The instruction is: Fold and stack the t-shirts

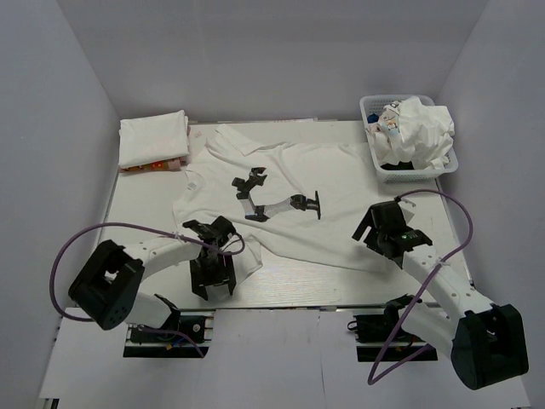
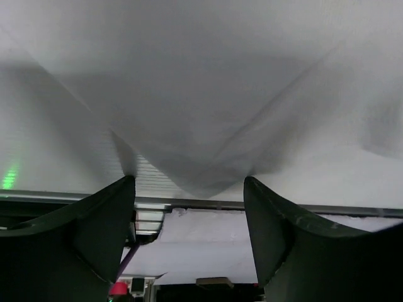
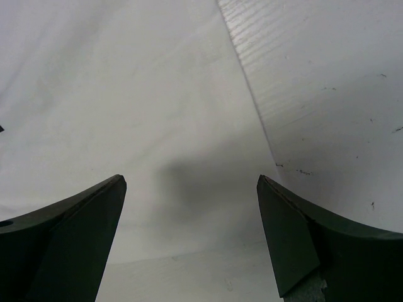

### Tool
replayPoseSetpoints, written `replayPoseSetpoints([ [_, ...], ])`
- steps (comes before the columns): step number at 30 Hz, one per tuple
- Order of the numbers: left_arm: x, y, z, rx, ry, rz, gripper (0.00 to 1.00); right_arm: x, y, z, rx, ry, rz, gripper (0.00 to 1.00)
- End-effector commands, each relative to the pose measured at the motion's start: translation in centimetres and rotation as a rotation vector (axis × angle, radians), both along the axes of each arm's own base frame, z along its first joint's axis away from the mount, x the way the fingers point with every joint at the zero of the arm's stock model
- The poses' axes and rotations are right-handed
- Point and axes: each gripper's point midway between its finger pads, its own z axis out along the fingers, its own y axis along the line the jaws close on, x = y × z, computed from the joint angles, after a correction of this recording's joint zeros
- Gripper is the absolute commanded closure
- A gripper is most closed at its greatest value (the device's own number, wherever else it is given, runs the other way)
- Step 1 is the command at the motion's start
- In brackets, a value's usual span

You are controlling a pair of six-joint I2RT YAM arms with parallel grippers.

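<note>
The white surface [image 1: 289,285] carries a white spread t-shirt [image 1: 341,196], lying open and mostly flat across its middle, collar toward the left edge. At the far right corner stands a white basket [image 1: 410,175] heaped with crumpled t-shirts [image 1: 421,128], mostly white with a bit of dark cloth low among them. At the far left corner lie the folded t-shirts [image 1: 152,138], a neat white pile.

The left claw [image 1: 213,291] is at the shirt's near left corner. Its jaws stand apart, and in its wrist view a point of the cloth lies between them. The right claw [image 1: 366,223] hangs wide open over the shirt's right edge, gripping nothing. A black print [image 1: 272,200] marks the shirt's chest.
</note>
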Motion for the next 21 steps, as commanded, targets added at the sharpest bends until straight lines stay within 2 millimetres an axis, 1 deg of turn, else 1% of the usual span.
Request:
replayPoseSetpoints([
  [1,1.3,-0.2,-0.8,0.079,-0.042,-0.007,0.21,0.1,-0.6,-0.3,0.002,-0.014,-0.025,0.1],
  [2,1.1,0.2,-1.3,0.109,-0.019,0.0,0.25,0.1,-0.7,-0.7,-0.003,-0.003,-0.026,0.1],
  [4,1.3,-0.4,-1.4,0.108,-0.021,-0.021,0.3,-0.1,-0.8,-0.9,0.001,0.011,-0.027,0.1],
  [5,1.2,-0.4,-1.6,0.114,-0.014,-0.022,0.43,-0.4,-0.9,-1.3,0.0,0.029,-0.03,0.1],
  [8,1.1,-0.5,-1.6,0.115,-0.014,-0.022,0.68,-0.9,-1.3,-1.7,0.003,0.055,-0.048,0.1],
  [9,1.2,-0.6,-1.4,0.11,-0.021,-0.009,0.89,-0.8,-1.5,-1.5,0.004,0.046,-0.055,0.1],
  [10,1.2,-0.6,-1.4,0.109,-0.021,-0.009,1.0,-1.1,-1.7,-1.7,0.008,0.054,-0.067,0.1],
  [12,0.6,-0.4,-1.2,0.122,-0.007,-0.01,1.0,-1.4,-2.1,-1.5,0.007,0.041,-0.091,0.1],
  [13,0.7,-0.5,-1.0,0.114,-0.016,-0.01,1.0,-1.6,-2.4,-1.7,0.003,0.046,-0.103,0.1],
  [16,0.1,0.1,-0.2,0.121,-0.008,-0.01,1.0,-2.6,-3.1,-1.8,0.007,0.054,-0.14,0.1],
  [18,-0.8,0.4,0.6,0.122,0.006,-0.02,1.0,-3.0,-3.3,-1.7,0.015,0.054,-0.151,0.1],
  [20,-1.1,0.7,1.4,0.123,0.008,-0.02,1.0,-3.8,-3.3,-1.8,0.025,0.066,-0.154,0.1],
  [21,-1.6,1.1,2.0,0.128,0.013,-0.02,1.0,-4.2,-3.6,-2.2,0.027,0.077,-0.169,0.1],
])
